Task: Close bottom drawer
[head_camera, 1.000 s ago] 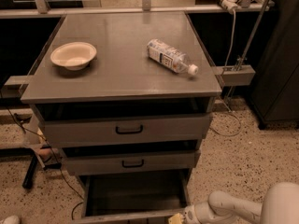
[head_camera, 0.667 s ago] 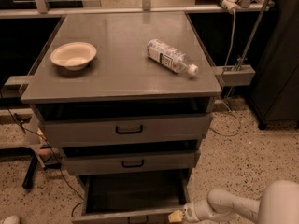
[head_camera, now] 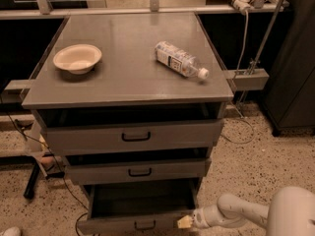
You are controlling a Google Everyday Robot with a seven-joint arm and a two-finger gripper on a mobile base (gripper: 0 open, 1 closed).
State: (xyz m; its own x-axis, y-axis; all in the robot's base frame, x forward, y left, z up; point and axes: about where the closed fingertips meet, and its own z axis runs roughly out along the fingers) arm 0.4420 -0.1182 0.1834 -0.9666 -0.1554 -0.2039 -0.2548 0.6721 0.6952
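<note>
The grey cabinet (head_camera: 128, 90) has three drawers. The bottom drawer (head_camera: 138, 223) is pulled out the furthest, its dark tray open to view, with a low front panel and a small black handle (head_camera: 144, 225). My gripper (head_camera: 185, 222) is at the end of the white arm (head_camera: 231, 213) coming in from the lower right. Its pale tip is against the right end of the bottom drawer's front panel. The middle drawer (head_camera: 138, 170) and the top drawer (head_camera: 133, 135) stick out a little.
A white bowl (head_camera: 77, 58) and a lying plastic water bottle (head_camera: 179, 59) rest on the cabinet top. Cables and a black leg (head_camera: 34, 178) lie on the speckled floor at the left. A dark cabinet (head_camera: 295, 82) stands at the right.
The gripper has pushed the drawer front's right end inward. The bottom drawer looks less far out than before.
</note>
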